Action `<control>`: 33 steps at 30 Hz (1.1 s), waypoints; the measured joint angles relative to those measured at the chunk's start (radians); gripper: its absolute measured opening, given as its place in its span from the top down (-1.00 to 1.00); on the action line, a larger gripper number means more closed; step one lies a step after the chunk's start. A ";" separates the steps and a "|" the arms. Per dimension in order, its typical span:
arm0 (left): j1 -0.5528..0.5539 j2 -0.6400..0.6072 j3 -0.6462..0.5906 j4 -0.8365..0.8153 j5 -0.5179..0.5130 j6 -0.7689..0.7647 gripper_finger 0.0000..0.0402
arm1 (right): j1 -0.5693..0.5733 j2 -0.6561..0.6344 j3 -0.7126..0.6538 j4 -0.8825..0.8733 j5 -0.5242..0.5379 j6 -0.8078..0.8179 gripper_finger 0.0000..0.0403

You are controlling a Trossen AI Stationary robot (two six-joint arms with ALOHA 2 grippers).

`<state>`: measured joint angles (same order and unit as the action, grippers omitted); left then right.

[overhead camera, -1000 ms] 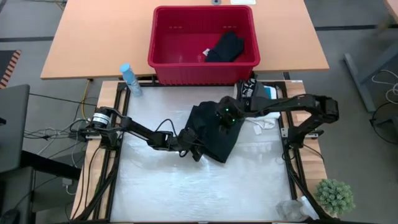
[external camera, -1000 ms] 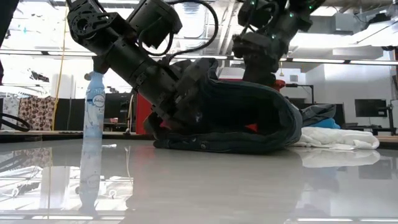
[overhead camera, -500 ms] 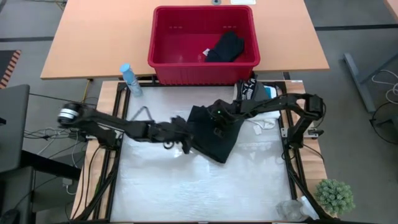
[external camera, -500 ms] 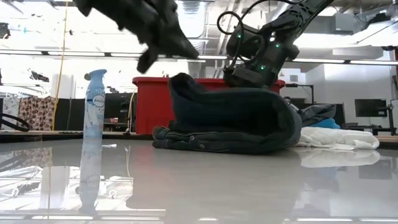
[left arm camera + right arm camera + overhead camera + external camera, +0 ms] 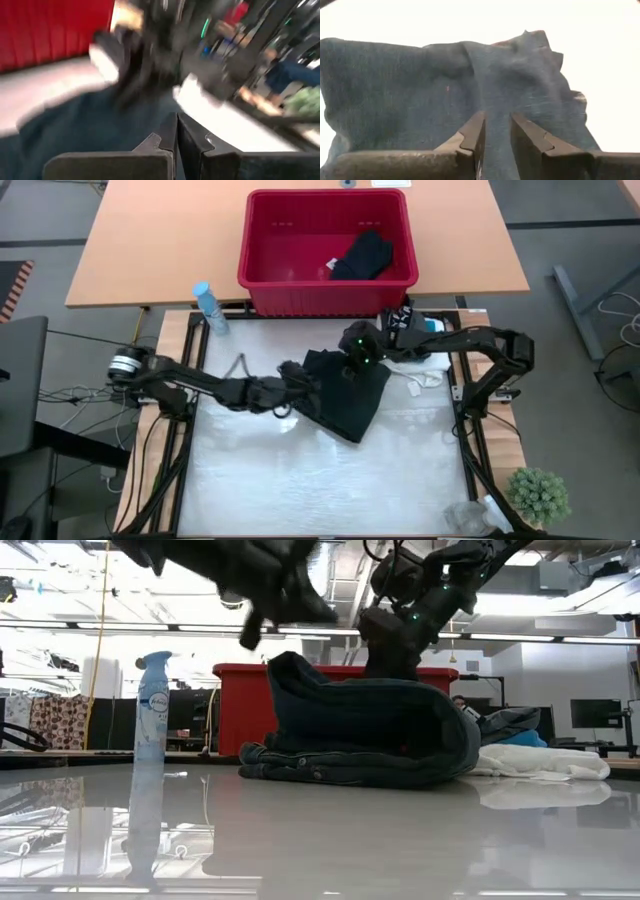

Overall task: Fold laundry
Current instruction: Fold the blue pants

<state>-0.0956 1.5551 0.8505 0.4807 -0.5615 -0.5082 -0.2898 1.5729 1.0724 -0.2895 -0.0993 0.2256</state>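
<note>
— So what do we have in the red basket (image 5: 290, 240)?

— We see one black garment (image 5: 362, 255) lying in its right half, with a bit of white beside it; the rest of the basket floor is bare. It stands on the wooden table behind our white desk (image 5: 250, 480).

— And the piece being folded?

— We see the dark denim garment (image 5: 345, 395) bunched in a folded heap near the middle of the desk, toward the back. Level with the desk it shows as a rounded mound (image 5: 370, 735).

— Our end effectors?

— We see the left end effector (image 5: 290, 370) raised just above the garment's left edge, its fingers (image 5: 170, 132) pressed together with nothing between them. Our right end effector (image 5: 358, 355) sits over the back edge of the heap, and its fingers (image 5: 475, 132) pinch a ridge of the denim.

— Anything else around?

— We see a white cloth (image 5: 545, 762) lying by the heap's right side, more laundry (image 5: 405, 322) piled at the desk's back right corner, and a spray bottle (image 5: 208, 307) standing at the back left.
</note>
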 joint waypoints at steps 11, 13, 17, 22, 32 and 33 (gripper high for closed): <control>-0.030 0.200 0.065 -0.161 0.180 -0.107 1.00 | -0.059 -0.013 0.006 0.106 -0.054 -0.134 0.43; -0.029 0.201 0.067 -0.185 0.176 -0.101 1.00 | -0.060 -0.013 0.006 0.168 -0.056 -0.160 0.41; -0.028 0.219 0.062 -0.259 0.173 -0.077 1.00 | -0.068 -0.002 0.006 0.283 -0.045 -0.211 0.30; -0.028 0.232 0.064 -0.286 0.185 -0.073 1.00 | -0.096 0.075 0.020 0.336 -0.035 -0.222 0.17; -0.027 0.272 0.066 -0.333 0.227 -0.073 1.00 | -0.118 0.286 0.233 0.091 -0.065 -0.284 0.05; -0.028 0.275 0.065 -0.337 0.225 -0.076 1.00 | -0.120 0.300 0.263 0.057 -0.072 -0.296 0.05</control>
<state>-0.1232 1.8296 0.9153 0.1442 -0.3365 -0.5842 -0.4093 1.8729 1.3359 -0.2326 -0.1713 -0.0705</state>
